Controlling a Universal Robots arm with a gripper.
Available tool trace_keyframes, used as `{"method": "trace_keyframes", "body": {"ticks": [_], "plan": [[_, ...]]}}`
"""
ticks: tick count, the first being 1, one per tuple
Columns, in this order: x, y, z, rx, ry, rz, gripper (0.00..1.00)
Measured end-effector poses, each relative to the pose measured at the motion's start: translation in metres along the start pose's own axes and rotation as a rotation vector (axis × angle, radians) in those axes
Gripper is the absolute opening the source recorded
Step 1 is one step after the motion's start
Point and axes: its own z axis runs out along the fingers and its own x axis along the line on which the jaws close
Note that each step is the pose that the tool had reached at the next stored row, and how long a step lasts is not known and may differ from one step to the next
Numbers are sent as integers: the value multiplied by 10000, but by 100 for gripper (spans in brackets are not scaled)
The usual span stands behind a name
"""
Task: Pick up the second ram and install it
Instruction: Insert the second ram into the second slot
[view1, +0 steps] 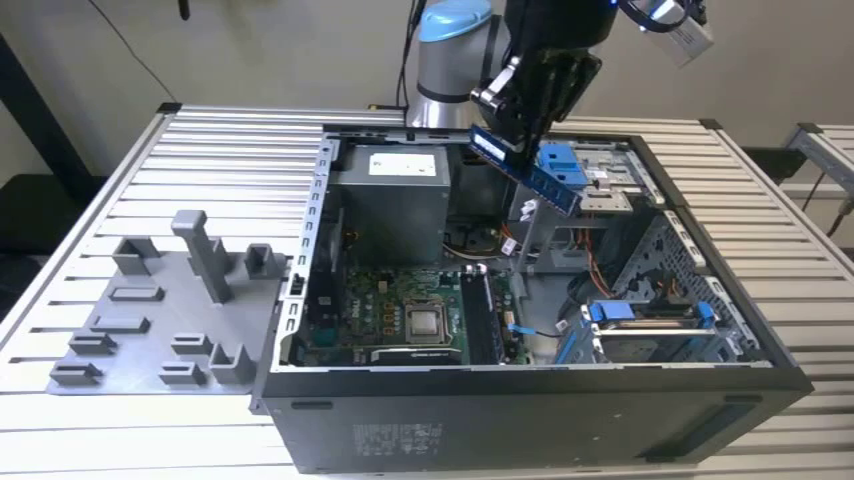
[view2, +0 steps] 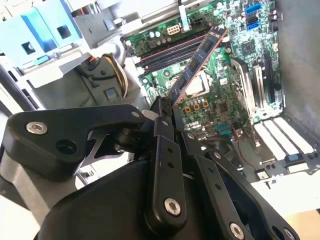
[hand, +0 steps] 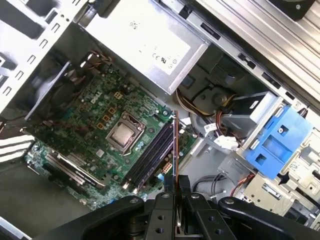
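Black gripper (view2: 167, 107) clamped shut on the second ram (view2: 200, 57), held in the air above an open computer case (view1: 534, 385).
Slim and long, the blue-green board carries a row of small black chips; it hangs tilted near the case's far wall, clear of the green motherboard (view1: 380, 300) below. Open room surrounds it, with dark parallel memory slots (hand: 150, 155) beneath, a grey metal power supply box (view1: 394, 200) and a blue plastic drive bracket (view1: 561, 165) nearby. A grey plastic holder tray (view1: 134, 345) lies on the ribbed metal table (view1: 214, 150), beside the case at the exterior view's left.
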Motion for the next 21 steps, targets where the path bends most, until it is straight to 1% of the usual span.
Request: {"method": "trace_keyframes", "body": {"ticks": [8,18,21], "plan": [[1,-2,21,44,-35,1122,14],[3,-3,60,108,-85,2779,14],[4,-3,72,119,-87,3220,14]]}}
